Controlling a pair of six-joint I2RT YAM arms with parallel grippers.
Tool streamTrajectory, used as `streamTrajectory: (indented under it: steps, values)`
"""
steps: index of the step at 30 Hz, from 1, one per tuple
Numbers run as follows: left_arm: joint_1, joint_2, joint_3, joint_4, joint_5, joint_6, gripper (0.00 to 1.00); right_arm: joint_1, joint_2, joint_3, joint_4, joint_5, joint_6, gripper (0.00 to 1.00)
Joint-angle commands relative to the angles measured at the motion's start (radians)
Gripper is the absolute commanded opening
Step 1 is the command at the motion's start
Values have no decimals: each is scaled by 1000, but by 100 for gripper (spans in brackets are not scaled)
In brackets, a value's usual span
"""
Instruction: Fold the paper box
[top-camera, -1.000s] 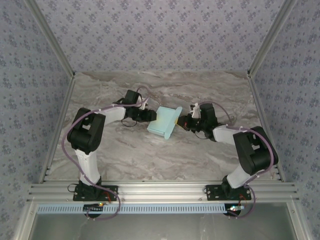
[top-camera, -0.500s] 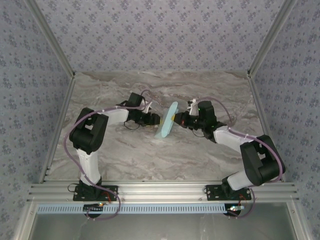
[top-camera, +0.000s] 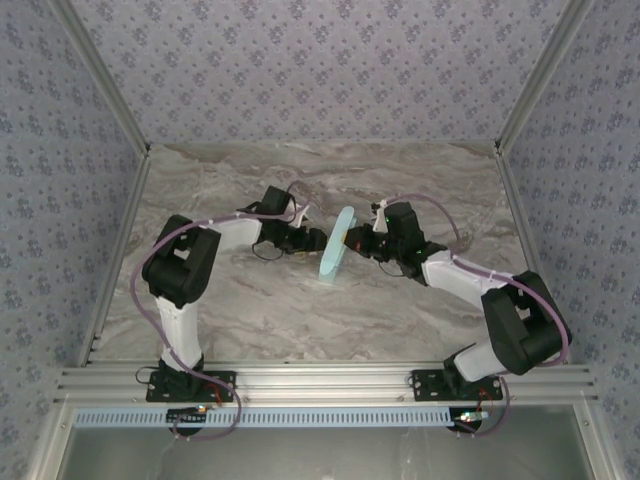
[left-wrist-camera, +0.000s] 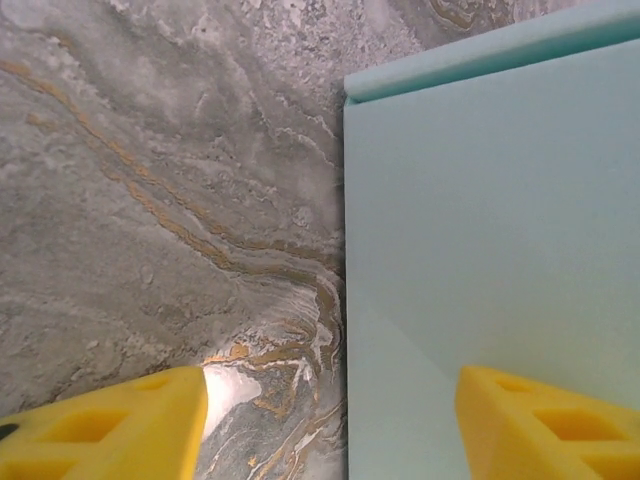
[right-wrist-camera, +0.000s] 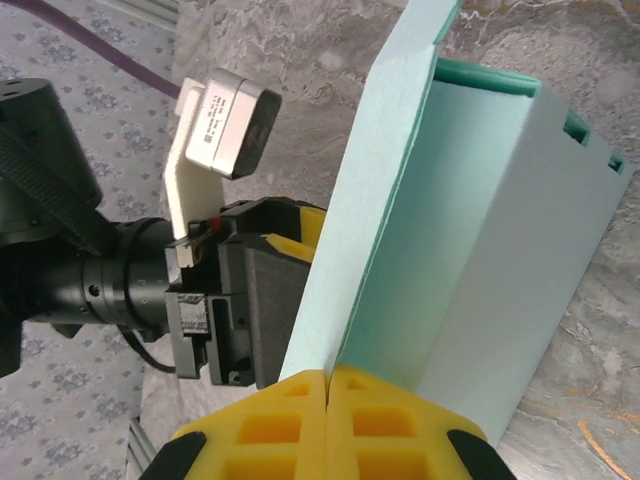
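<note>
Marble table (top-camera: 300, 310). Paper box (top-camera: 336, 247): pale blue, partly folded, turned edgewise at table centre, between both grippers. Right gripper (right-wrist-camera: 330, 400): jaws together, pinching the edge of a box flap. Left gripper (left-wrist-camera: 330, 410): jaws apart, box panel just ahead.

A marbled grey surface (top-camera: 300, 310) veined with tan, evenly lit, sits boxed in on three sides by walls (top-camera: 320, 70) of blue-grey floral wallpaper — aluminium posts (top-camera: 100, 78) at the back corners, aluminium rails (top-camera: 320, 380) along the near edge.
</note>
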Motion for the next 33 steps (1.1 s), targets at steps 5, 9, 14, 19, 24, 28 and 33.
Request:
streamTrajectory:
  steps: [5,9,14,19,24,28,33]
  values:
    - [6,-144,-97,40,-195,-5,79,35,-3,25,-105,120,-12,2]
    - [4,-283,-218,125,-251,-23,84,43,-1,32,-113,133,-11,2]
    - [-53,-497,-400,290,-278,-38,94,53,0,39,-118,145,-11,2]
    - [-188,-611,-474,360,-411,10,99,59,1,41,-117,155,-10,2]
    - [-296,-603,-473,370,-577,80,99,60,6,44,-111,151,-3,2]
    - [-346,-549,-466,415,-612,130,99,60,5,43,-110,151,1,2]
    - [-375,-473,-450,480,-649,156,99,60,6,38,-98,155,10,2]
